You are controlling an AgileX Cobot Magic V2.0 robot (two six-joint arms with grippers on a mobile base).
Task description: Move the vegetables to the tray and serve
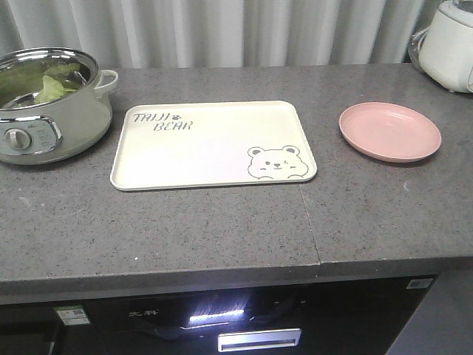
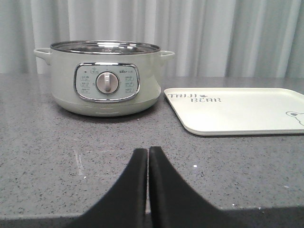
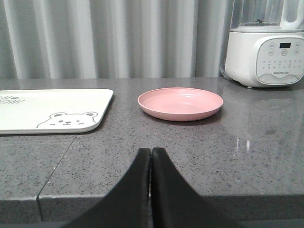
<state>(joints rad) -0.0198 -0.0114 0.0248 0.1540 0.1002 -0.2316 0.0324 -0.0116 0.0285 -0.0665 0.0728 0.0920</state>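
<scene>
On the counter (image 1: 222, 237), to the left of the tray (image 1: 211, 144), an electric cooking pot (image 1: 44, 118) with a front dial is stood. The vegetables (image 1: 55, 87), green lettuce leaves, are seen inside it against the steel wall. No leaf has been placed on the tray; its cream surface carries only the printed lettering and the bear face. The transfer is therefore judged not yet begun, and serving is likewise outstanding.

To the right of the tray, well apart from it, a round pink plate (image 1: 389, 131) is set; nothing is contained in it. Beyond the plate, farther from the tray, a white blender base (image 3: 268, 54) is stood at the back of the counter.

The left claw (image 2: 148, 151) is positioned low at the counter's front edge, facing the pot, with the tray to its right. Its jaws are closed against each other and nothing is gripped. The right claw (image 3: 151, 151) is positioned likewise, facing the pink plate, with the tray's bear corner to its left. Its jaws are also pressed together, and nothing is held.

No lid covers the pot.
</scene>
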